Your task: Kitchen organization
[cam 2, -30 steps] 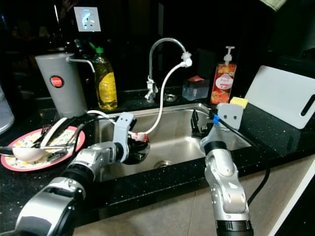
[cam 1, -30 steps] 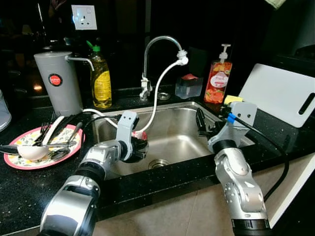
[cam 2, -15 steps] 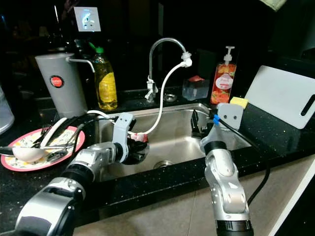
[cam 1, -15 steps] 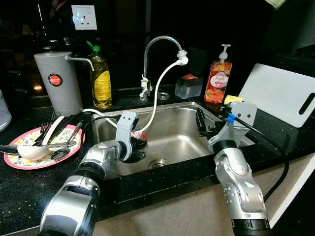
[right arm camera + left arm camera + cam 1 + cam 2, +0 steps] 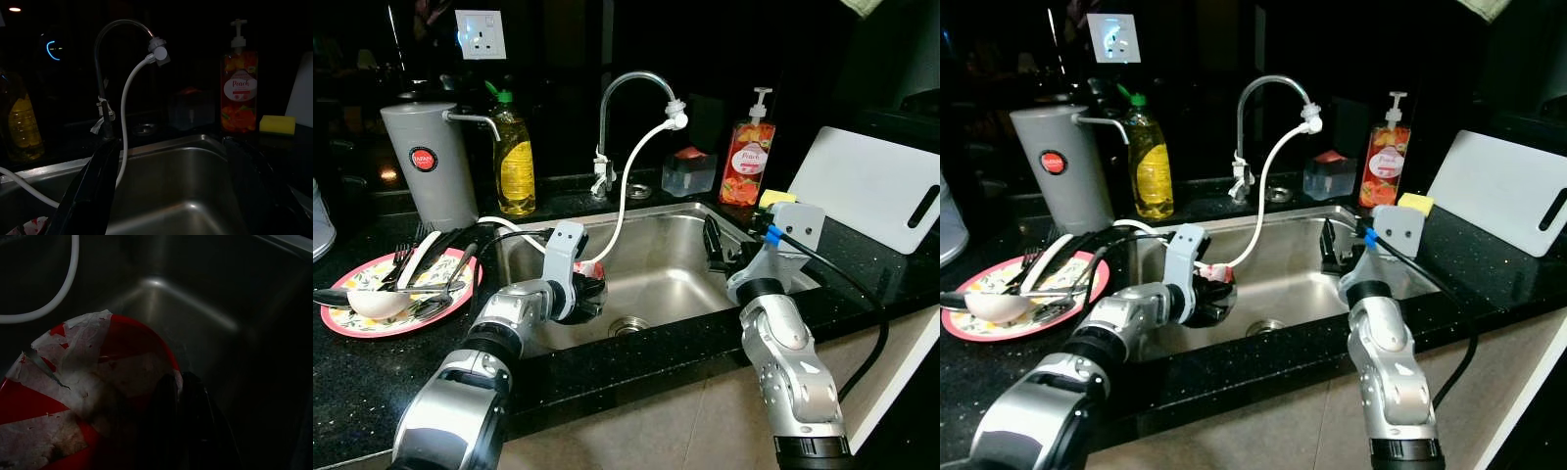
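Note:
A red bowl [image 5: 122,357] with a torn white label hangs low inside the steel sink [image 5: 671,269], near its left wall. My left gripper [image 5: 591,288] is shut on the bowl's rim, its black fingers [image 5: 182,401] pinched together over the edge. The bowl [image 5: 591,270] peeks out just past the wrist. My right gripper [image 5: 715,245] hovers over the sink's right side, open, with its fingers [image 5: 90,193] spread wide and nothing between them.
A pink plate [image 5: 347,323] with spoons and forks lies on the counter at left. Behind it stand a grey jug [image 5: 429,162] and a yellow soap bottle [image 5: 515,157]. The faucet [image 5: 636,83] trails a white hose [image 5: 628,181] into the sink. A peach soap dispenser [image 5: 746,162], sponge [image 5: 775,198] and white cutting board [image 5: 871,186] stand at right.

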Motion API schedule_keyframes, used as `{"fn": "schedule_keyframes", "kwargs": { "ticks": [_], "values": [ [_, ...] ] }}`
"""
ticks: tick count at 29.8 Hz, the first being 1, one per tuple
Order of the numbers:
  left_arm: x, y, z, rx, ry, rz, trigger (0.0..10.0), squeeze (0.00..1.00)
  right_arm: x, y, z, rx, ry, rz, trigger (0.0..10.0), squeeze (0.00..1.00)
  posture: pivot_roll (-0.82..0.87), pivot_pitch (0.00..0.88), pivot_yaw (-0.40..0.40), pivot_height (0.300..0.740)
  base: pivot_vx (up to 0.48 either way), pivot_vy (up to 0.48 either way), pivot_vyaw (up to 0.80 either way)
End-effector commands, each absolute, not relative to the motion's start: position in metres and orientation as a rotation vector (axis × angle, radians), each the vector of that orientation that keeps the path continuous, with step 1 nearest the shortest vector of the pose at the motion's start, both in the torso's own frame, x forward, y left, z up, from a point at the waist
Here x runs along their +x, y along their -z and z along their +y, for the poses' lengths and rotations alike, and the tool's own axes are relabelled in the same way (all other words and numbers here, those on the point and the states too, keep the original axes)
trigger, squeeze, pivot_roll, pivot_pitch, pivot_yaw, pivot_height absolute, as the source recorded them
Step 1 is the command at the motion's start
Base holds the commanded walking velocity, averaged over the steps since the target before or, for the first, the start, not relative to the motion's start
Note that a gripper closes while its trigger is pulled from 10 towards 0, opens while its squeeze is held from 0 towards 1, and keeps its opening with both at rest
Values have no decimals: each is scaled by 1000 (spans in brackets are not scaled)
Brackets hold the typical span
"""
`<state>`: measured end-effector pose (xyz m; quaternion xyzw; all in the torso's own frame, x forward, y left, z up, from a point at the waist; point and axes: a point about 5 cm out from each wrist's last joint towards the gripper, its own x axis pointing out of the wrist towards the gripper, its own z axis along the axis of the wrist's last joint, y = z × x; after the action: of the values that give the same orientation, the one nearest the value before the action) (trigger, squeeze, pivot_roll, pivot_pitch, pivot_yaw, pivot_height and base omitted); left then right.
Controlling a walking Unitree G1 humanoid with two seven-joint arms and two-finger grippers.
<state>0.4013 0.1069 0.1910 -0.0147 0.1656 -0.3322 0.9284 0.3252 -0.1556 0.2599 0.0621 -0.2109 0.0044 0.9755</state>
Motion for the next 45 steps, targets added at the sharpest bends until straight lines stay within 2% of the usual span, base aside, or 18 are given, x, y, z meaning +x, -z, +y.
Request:
{"fn": "schedule_keyframes", "kwargs": {
  "ticks": [1,45],
  "values": [
    [403,-195,106,-27,686,324,10000,0,324,-263,-155,131,-13,-436,10000,0,-79,0,0,740,0,0,0],
    [403,-193,109,-36,667,326,10000,0,324,-264,-156,129,-13,-437,10000,0,-79,0,-2,740,0,0,0]
  ]
}}
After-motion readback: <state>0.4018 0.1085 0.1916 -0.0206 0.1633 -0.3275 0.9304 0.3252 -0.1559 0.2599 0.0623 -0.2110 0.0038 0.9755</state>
